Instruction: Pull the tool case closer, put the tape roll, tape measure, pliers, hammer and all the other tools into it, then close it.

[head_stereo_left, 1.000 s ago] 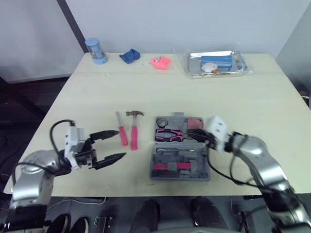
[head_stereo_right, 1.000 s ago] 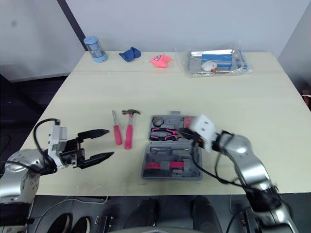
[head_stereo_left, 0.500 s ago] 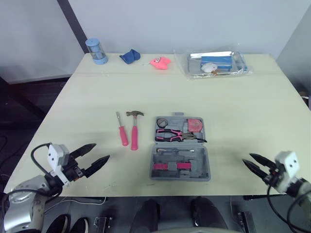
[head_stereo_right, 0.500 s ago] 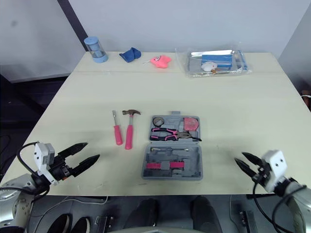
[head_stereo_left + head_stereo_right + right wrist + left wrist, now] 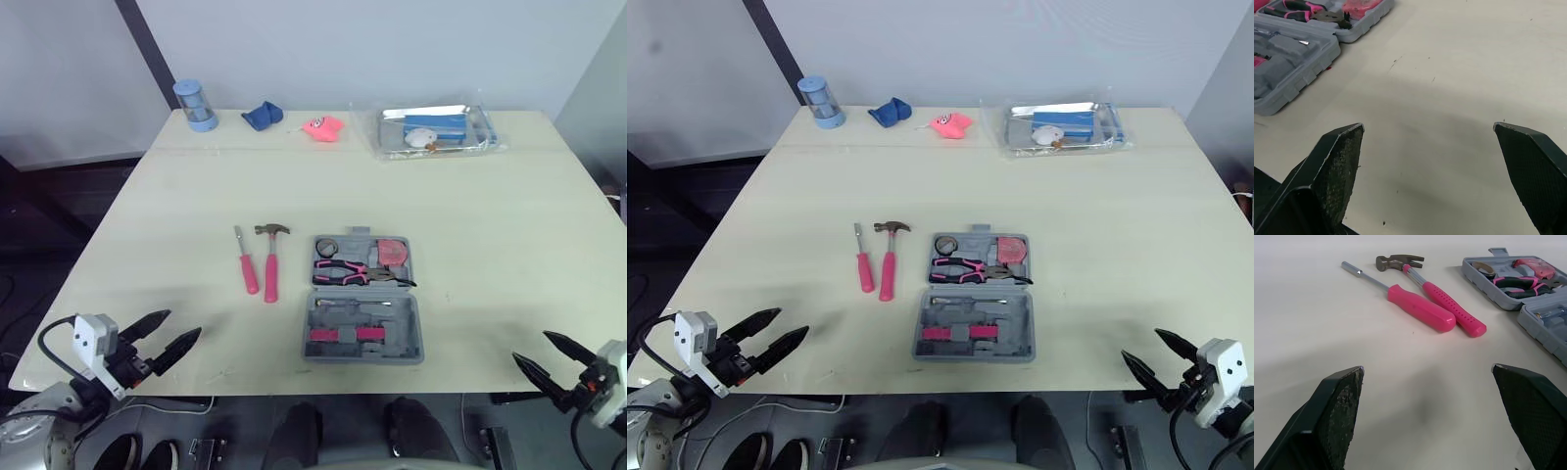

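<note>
left eye view: case [image 5: 363, 299] open, hammer [image 5: 270, 262] and driver [image 5: 245, 264] just left. left gripper [image 5: 183, 323] and right gripper [image 5: 531, 347] gape, near edge.

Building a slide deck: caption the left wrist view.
Open left claw faces the pink screwdriver, hammer and open tool case.

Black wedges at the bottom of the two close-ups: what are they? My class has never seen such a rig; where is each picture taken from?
They are the fingers of a humanoid robot's claws, filmed by a camera on each wrist. The wide pictures come from its head, looking down on a table. The left claw and right claw are open at the near edge, holding nothing. An open tool case holds pliers, a tape measure and a tape roll; a hammer and screwdriver lie beside it.
</note>
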`<move>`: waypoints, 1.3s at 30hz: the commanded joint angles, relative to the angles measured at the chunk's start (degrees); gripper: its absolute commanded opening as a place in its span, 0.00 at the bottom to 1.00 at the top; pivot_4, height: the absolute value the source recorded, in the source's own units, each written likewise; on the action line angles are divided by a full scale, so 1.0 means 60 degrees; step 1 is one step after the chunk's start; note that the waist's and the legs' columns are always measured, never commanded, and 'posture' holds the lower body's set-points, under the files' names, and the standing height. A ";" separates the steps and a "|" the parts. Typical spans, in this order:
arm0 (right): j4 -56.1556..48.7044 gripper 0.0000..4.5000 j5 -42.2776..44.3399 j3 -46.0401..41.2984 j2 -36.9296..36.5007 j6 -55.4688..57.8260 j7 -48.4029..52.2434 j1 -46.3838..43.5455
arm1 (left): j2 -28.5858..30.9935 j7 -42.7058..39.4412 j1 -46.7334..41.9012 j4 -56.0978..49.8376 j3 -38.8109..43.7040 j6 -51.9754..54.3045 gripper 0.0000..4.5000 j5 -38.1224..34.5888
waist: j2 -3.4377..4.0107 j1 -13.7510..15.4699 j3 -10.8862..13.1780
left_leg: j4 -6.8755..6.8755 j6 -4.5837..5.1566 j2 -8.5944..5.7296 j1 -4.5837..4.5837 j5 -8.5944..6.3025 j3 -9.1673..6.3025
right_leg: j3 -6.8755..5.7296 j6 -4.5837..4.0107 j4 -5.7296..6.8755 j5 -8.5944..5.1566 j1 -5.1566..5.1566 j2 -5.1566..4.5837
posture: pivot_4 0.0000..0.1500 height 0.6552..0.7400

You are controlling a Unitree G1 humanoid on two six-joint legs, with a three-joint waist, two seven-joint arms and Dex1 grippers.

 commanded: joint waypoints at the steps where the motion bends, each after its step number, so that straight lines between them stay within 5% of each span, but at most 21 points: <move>1: -0.0156 0.99 0.0254 -0.0324 -0.0118 -0.0170 0.0038 0.0040 | -0.0091 0.0131 0.0108 -0.0435 0.0205 0.0017 1.00 -0.0217 | 0.0000 0.0001 0.0000 | 0.0000 0.0000 0.0000 0.0000 0.0000 0.0000 | 0.0000 0.0000 0.0000 0.0000 0.0000 0.0000 | 1.00 1.00; 16: -0.2162 0.99 0.0717 0.0467 -0.0758 0.0642 0.0290 -0.0632 | -0.1215 0.2830 0.0080 -0.3405 -0.0617 0.2049 1.00 -0.0460 | -0.0002 0.0017 -0.0004 | 0.0002 0.0000 -0.0001 -0.0003 0.0000 -0.0002 | 0.0003 0.0002 0.0000 0.0001 0.0002 -0.0002 | 1.00 1.00; 27: -0.3225 0.99 0.1220 0.0923 -0.1540 0.1544 0.0854 -0.0950 | -0.2265 0.5692 -0.1383 -0.4821 -0.1599 0.3952 1.00 -0.0406 | -0.0012 0.0067 -0.0009 | 0.0018 0.0000 -0.0007 -0.0006 0.0000 -0.0007 | 0.0001 0.0006 0.0003 0.0004 0.0007 -0.0003 | 1.00 1.00; 39: -0.3946 0.99 0.1374 0.1569 -0.1573 0.2163 0.0257 -0.2359 | -0.3241 0.8970 -0.3581 -0.4592 -0.3206 0.5448 1.00 0.1399 | -0.0014 0.0078 -0.0009 | 0.0025 -0.0001 -0.0014 -0.0009 0.0001 -0.0013 | 0.0000 0.0008 0.0001 0.0006 0.0010 -0.0003 | 1.00 1.00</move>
